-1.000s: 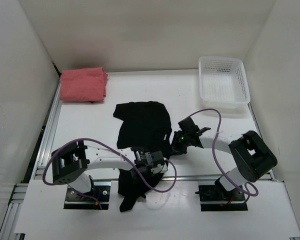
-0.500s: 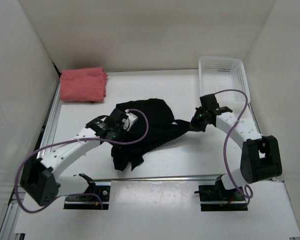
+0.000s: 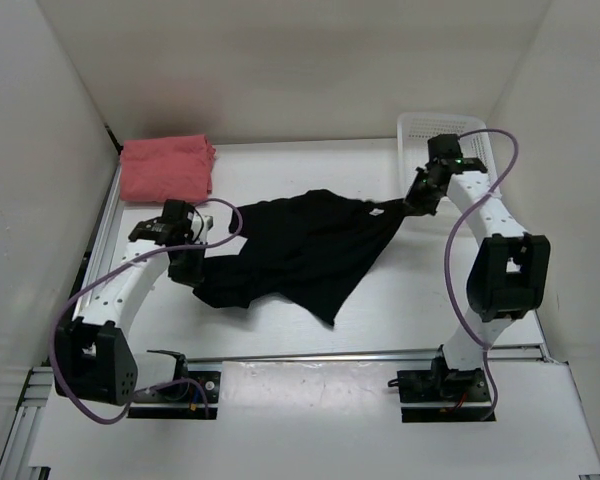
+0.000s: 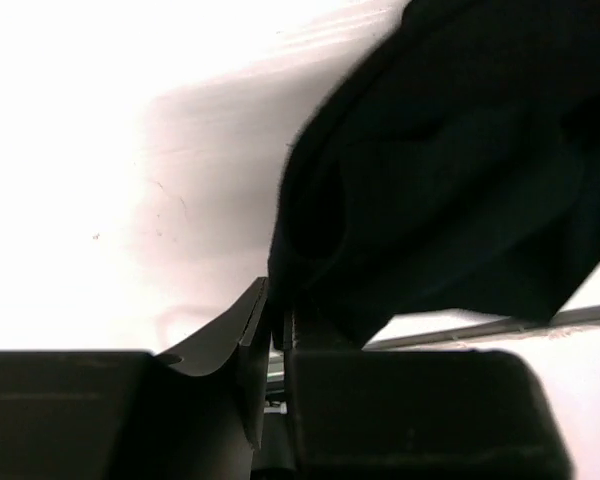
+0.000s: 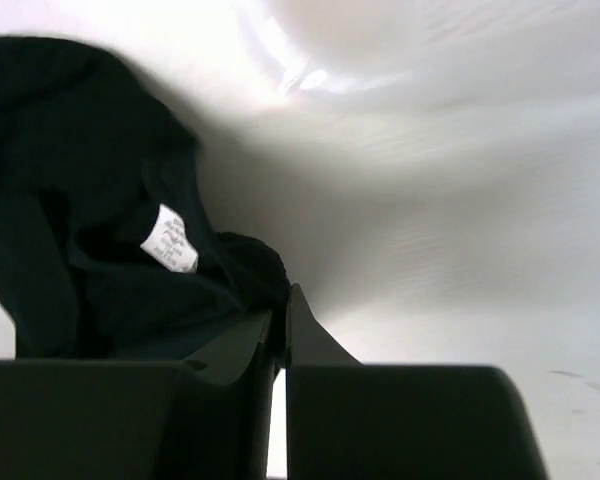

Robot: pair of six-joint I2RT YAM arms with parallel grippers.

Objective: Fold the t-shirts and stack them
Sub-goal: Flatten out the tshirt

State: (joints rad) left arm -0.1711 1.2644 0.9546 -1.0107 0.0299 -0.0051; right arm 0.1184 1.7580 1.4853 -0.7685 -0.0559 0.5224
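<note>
Spread-out step: left gripper (image 3: pixel 187 264) and right gripper (image 3: pixel 409 205) both clamped on black t-shirt (image 3: pixel 300 250), stretched across mid-tabletop (image 3: pixel 420 300); next likely needs lowering it flat, tension even, before folding.

The black shirt (image 3: pixel 300 250) is stretched wide across the middle, taut at both ends, one loose point drooping nearward. The pink shirt (image 3: pixel 165 168) lies folded in the far-left corner.

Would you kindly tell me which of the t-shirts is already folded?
The pink t-shirt at the back left; the black t-shirt is spread open, unfolded.
</note>
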